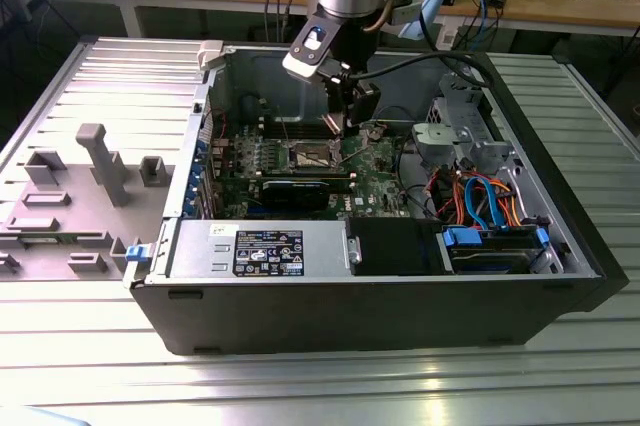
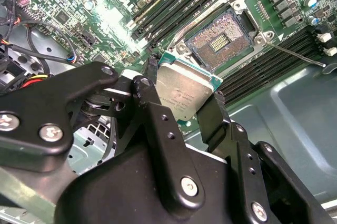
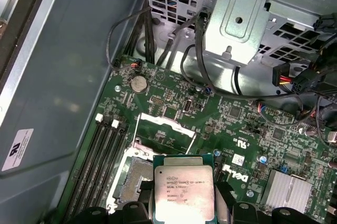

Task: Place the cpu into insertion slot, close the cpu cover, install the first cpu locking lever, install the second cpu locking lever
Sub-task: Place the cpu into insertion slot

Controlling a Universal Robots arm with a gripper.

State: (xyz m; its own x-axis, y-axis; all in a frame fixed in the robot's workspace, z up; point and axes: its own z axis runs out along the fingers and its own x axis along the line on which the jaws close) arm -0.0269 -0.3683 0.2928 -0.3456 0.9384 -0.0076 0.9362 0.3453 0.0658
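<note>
My gripper (image 2: 185, 98) is shut on the cpu (image 2: 184, 88), a flat silver-grey square chip on a green edge, clamped between the two black fingers (image 2: 150, 84). It hangs above the motherboard, just beside the insertion slot (image 2: 218, 42), whose dark pin field lies bare. In the first wrist view the cpu (image 3: 184, 190) hovers over the slot (image 3: 134, 174), and the cpu cover (image 3: 164, 129), a thin silver frame, stands swung up behind it. One thin locking lever (image 2: 295, 53) juts out sideways. In the exterior view the gripper (image 1: 345, 124) hangs inside the open case above the slot (image 1: 310, 156).
Long black memory slots (image 2: 179, 0) flank the socket. A grey drive cage (image 3: 242, 19) with dangling cables (image 3: 195, 61) rises behind the board. A black graphics card (image 1: 295, 189), the power supply (image 1: 265, 251) and blue and orange cables (image 1: 480, 201) crowd the case.
</note>
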